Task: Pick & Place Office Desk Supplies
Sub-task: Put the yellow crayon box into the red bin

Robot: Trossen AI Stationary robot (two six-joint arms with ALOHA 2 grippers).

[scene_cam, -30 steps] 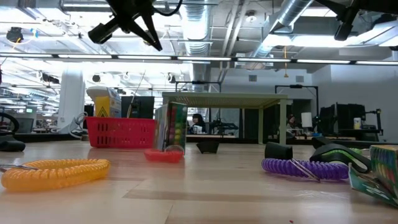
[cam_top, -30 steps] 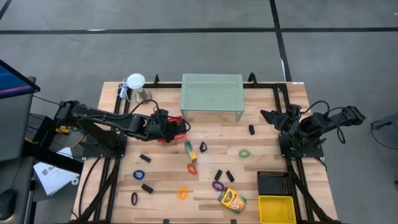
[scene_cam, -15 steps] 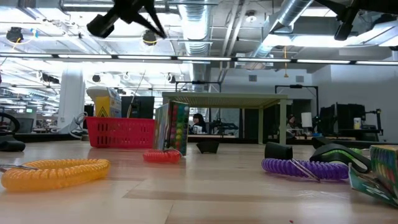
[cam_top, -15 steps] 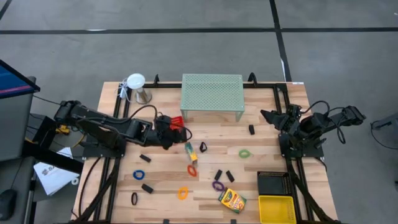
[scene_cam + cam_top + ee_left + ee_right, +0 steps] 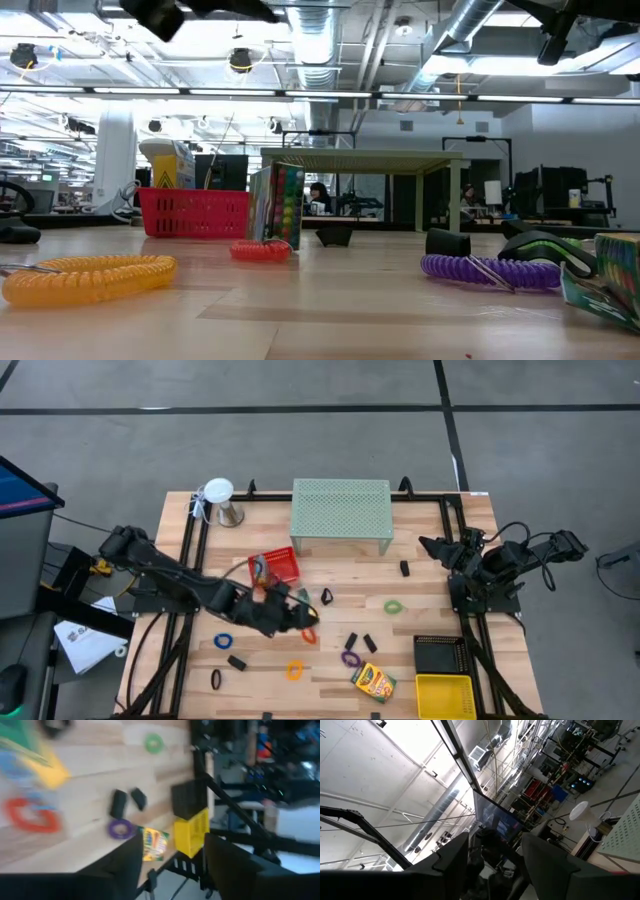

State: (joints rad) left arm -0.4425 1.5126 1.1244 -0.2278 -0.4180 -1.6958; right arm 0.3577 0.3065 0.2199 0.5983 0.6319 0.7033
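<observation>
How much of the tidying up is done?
Barely started. Something coloured lies in the red tray. Nothing is held: the left gripper hovers open mid-table, the right gripper is parked aside. Left out: crayon box, green loop, purple loop, orange loop, blue loop, black clips.

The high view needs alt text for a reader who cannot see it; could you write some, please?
Seen from above, the left claw hangs open over scattered supplies mid-table, past the red tray. The right claw waits at the table's right edge.

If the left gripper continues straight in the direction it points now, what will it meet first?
Probably the two small black clips and the purple loop ahead of the open left gripper; the crayon box lies just beyond. Depth is uncertain.
</observation>
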